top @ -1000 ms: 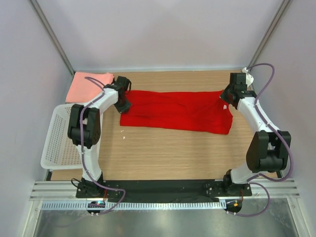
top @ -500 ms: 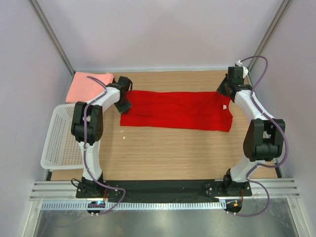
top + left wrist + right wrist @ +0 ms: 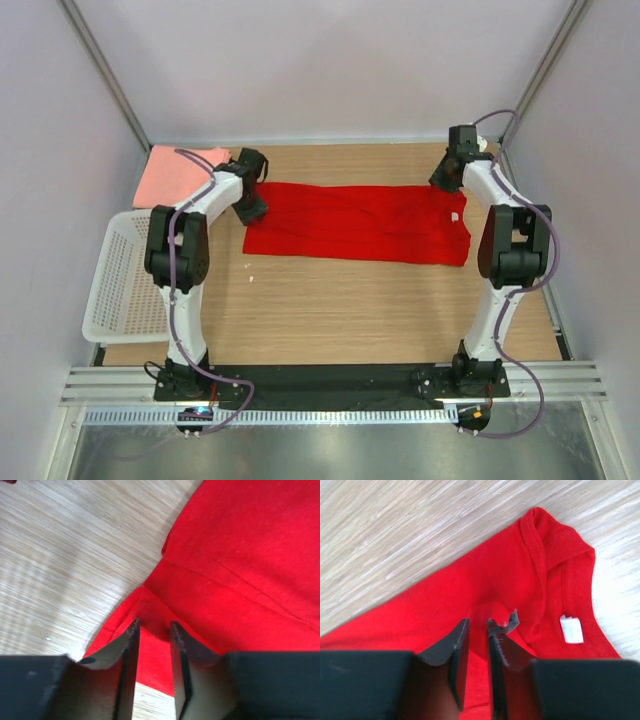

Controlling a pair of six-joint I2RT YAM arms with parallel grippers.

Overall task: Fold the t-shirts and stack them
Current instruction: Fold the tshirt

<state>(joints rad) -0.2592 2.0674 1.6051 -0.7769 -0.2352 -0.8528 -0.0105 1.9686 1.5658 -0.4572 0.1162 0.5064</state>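
The bright red t-shirt (image 3: 360, 225) lies as a long flat band across the far half of the table. My left gripper (image 3: 252, 208) is at its far left corner. In the left wrist view the fingers (image 3: 154, 626) are open around a raised ridge of red cloth (image 3: 240, 555). My right gripper (image 3: 443, 180) is at the far right corner by the collar. In the right wrist view its fingers (image 3: 478, 622) are opening over a fold of the shirt (image 3: 485, 575), beside the white label (image 3: 571, 628). A folded salmon-pink t-shirt (image 3: 180, 175) lies at the far left. No dark shirt is in view.
A white mesh basket (image 3: 120, 280) stands at the left edge of the table, near the pink shirt. A small white speck (image 3: 250, 278) lies on the wood in front of the red shirt. Walls close in the table on three sides.
The right gripper has moved a little toward the far wall, with the shirt's far edge. The red shirt now lies straighter and flatter.
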